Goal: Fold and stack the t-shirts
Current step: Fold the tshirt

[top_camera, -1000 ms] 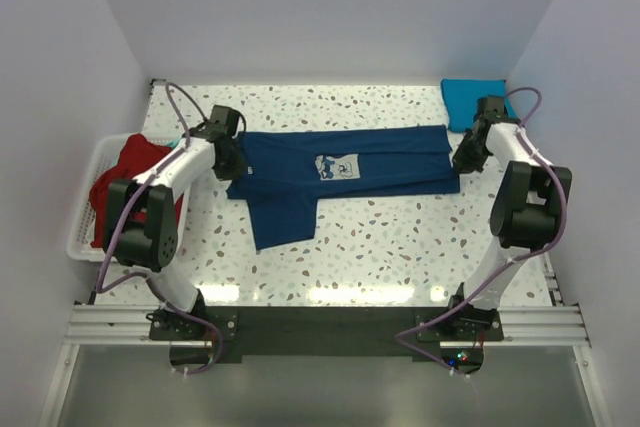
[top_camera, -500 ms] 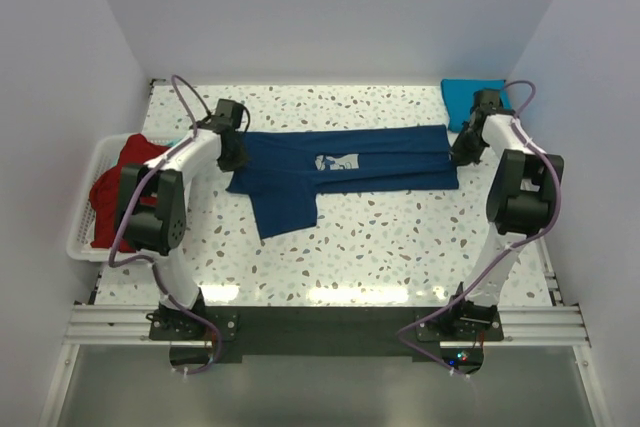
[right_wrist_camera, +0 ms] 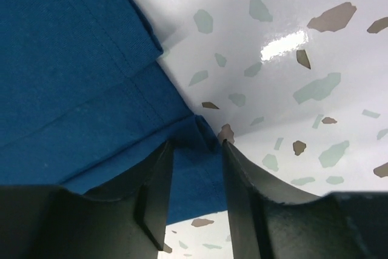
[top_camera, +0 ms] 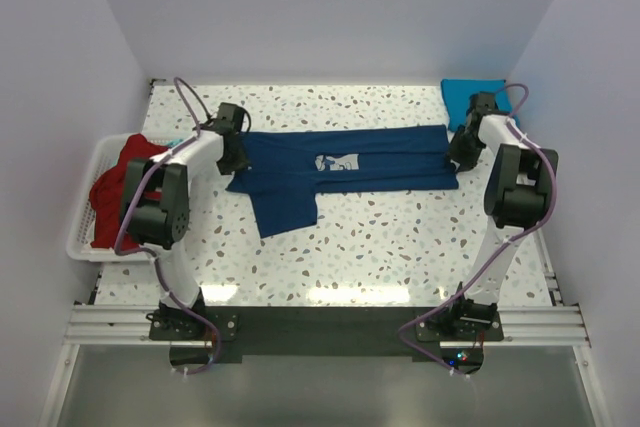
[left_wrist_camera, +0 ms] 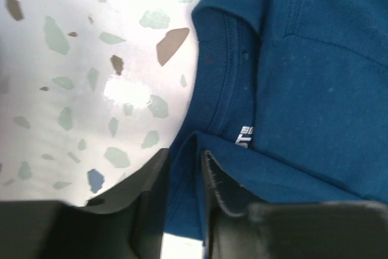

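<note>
**T-shirts: three in view, one being released at both ends**

Your left gripper [left_wrist_camera: 182, 163] is letting go of the navy t-shirt [top_camera: 345, 173]. The wrist view shows blue cloth lying loose in the narrow gap between the two fingers [left_wrist_camera: 219, 186], right beside the collar [left_wrist_camera: 213, 83] and its small white label [left_wrist_camera: 244, 137]. Your right gripper [right_wrist_camera: 195, 145] is letting go of the opposite end. A raised fold of the hem sits between its two fingers [right_wrist_camera: 155, 193], with the speckled table [top_camera: 400, 237] showing just beyond.

From above, the left gripper [top_camera: 232, 152] and right gripper [top_camera: 462, 151] sit at the left and right ends of that one navy shirt. It lies stretched in a long band across the far half of the table, with its pale print [top_camera: 337, 163] facing up near the middle. One sleeve [top_camera: 285, 209] trails towards the near side, left of centre.

You have two other shirts in sight. One turquoise t-shirt [top_camera: 466, 99] lies folded at the far right corner, close behind the right gripper. One red t-shirt [top_camera: 115, 187] is bunched in the single white basket [top_camera: 84, 219] at the left edge.
</note>
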`<state>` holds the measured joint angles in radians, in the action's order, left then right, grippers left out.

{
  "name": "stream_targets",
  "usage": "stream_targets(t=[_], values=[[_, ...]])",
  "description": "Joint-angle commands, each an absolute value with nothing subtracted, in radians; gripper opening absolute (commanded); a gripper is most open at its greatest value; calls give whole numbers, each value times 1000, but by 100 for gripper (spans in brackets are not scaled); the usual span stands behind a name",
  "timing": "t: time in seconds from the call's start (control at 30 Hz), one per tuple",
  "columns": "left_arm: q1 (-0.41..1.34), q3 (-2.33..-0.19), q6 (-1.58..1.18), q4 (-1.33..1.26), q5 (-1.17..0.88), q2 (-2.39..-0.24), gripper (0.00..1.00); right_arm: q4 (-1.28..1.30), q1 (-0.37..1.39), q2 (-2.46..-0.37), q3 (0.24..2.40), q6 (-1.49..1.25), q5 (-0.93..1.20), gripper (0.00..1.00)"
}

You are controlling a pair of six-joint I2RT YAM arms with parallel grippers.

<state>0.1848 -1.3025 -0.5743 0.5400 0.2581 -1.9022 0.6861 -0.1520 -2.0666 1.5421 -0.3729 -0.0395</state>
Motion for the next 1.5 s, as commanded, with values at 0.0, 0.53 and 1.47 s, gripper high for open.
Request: stream_targets(t=[0.0,0.53,1.47], values=[[175,-1278,-555,525,301,-1789,36,687,-129,-1950,1549,-362,-63,43],[463,-934,-583,581,287,-1413,61,589,162,-1539,1160,-354,-106,69],[666,-874,-680,468,262,-1631,21,528,248,-1437,917,-348,25,76]])
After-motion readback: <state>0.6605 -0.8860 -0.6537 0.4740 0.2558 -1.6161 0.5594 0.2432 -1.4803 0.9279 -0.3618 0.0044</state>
